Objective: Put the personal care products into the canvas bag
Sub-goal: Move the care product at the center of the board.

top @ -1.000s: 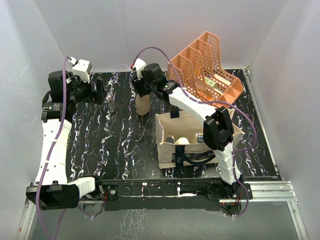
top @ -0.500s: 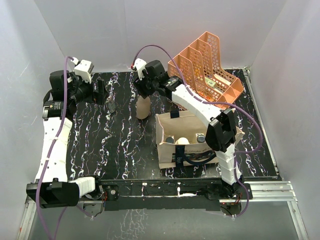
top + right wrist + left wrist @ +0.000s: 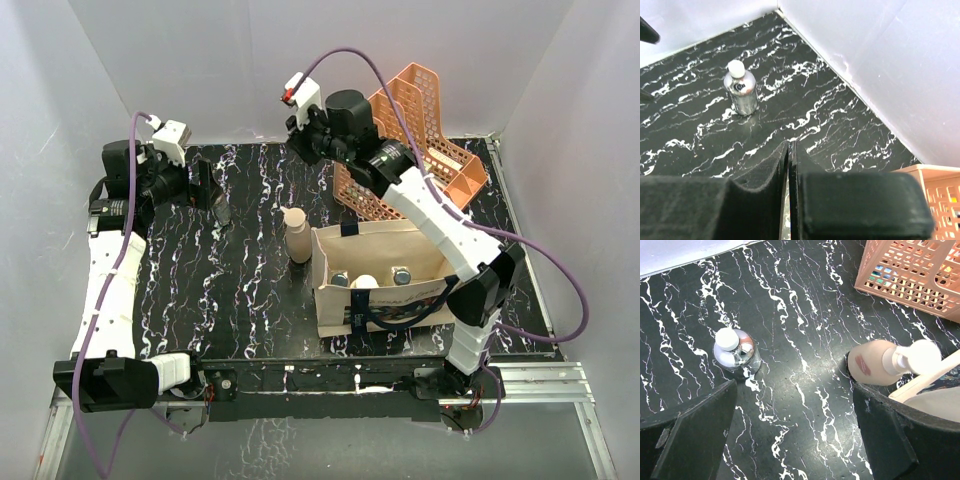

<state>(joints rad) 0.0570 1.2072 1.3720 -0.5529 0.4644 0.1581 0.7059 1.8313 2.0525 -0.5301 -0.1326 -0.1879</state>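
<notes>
- Tan plastic bottle with cream cap (image 3: 296, 238): stands upright on the black, white-veined table (image 3: 240, 300). Long axis vertical, cap up. Just beside the bag's left wall; touching or not, cannot tell.
- Silver metallic bottle with white cap (image 3: 736, 354): upright, cap up, at the far-left of the table, just ahead of the left gripper and well apart from the bag.
- Beige canvas bag with navy handles (image 3: 385, 305): stands mouth up at near right, printed side toward the arm bases. Three bottle tops (image 3: 366, 281) show inside. Their bodies are hidden by the fabric and their kinds are hard to make out.
- Left gripper (image 3: 795, 410): jaws spread wide, empty, aimed down at the table.
- Right gripper (image 3: 789, 160): pads pressed together with nothing between, raised near the back wall.
- Peach plastic mesh organizer (image 3: 420, 130): behind the bag, partly covered by the right arm, cut off in both wrist views.
</notes>
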